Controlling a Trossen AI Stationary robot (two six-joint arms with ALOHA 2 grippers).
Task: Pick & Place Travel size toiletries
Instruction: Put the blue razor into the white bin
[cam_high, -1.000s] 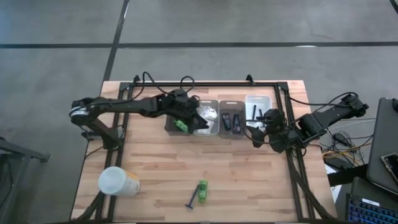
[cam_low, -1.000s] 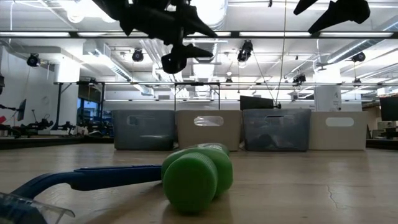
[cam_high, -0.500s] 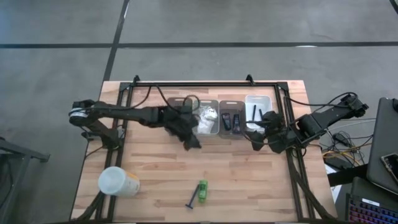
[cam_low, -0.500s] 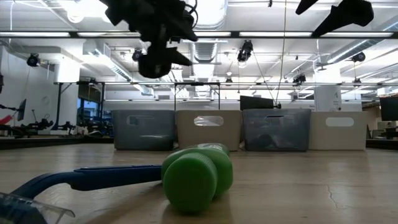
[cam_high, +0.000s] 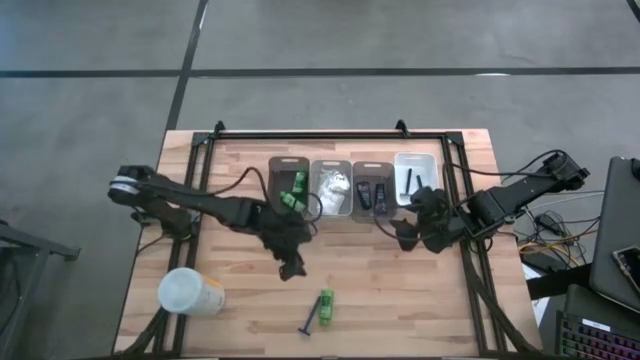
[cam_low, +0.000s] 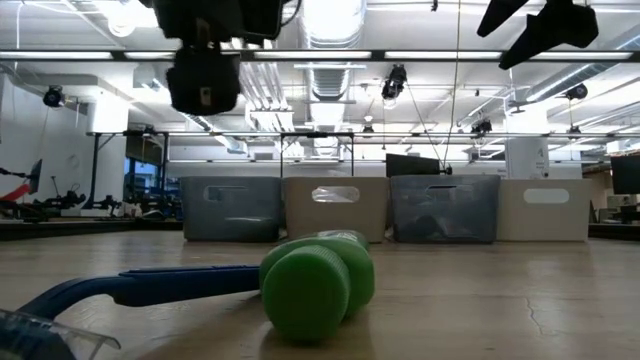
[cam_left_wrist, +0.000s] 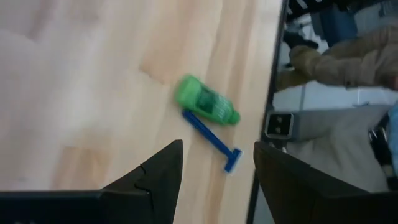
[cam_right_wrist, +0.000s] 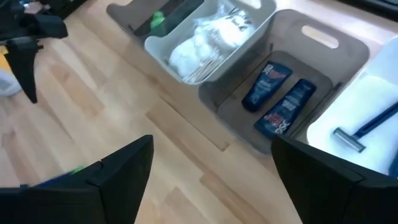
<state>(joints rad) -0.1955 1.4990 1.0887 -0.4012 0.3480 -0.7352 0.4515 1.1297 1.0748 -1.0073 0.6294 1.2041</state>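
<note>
High view: the small bright green bottle (cam_high: 325, 307) lies on the wooden table (cam_high: 400, 290), long axis running near-to-far, beside the thin blue razor (cam_high: 311, 320). The left gripper (cam_high: 291, 268) hovers just beyond them.

Left wrist view: its fingers (cam_left_wrist: 155, 177) are spread, holding nothing.

Right wrist view: the right gripper (cam_right_wrist: 205, 168) gapes empty before four bins (cam_right_wrist: 323, 46).

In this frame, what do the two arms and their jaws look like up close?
Both arms are dark, slim and jointed. The left arm has a pale grey ring at its shoulder joint and a black cable looping off its forearm. The right arm trails black cables at its outer end. The left gripper and right gripper each have two flat, matte black, wedge-shaped fingers, without visible markings.
</note>
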